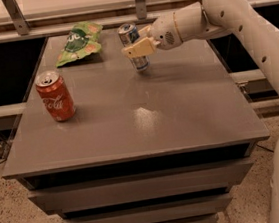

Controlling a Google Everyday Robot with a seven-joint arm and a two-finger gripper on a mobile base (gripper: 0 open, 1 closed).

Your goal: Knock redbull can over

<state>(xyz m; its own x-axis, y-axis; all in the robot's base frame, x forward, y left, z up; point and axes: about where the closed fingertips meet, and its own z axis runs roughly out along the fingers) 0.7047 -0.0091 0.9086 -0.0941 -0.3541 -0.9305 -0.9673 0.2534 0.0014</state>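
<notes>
Glossy metal redbull can [129, 33], matt cream plastic gripper [137, 46] at its side — shiny red Coca-Cola can [56, 97], crinkly glossy snack bag [78, 42], smooth grey tabletop [179, 109] with dull sheen.

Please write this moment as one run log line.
gripper: at can, far side of table | can: tilted, in the grip | red can: upright, apart | task: not done
</notes>
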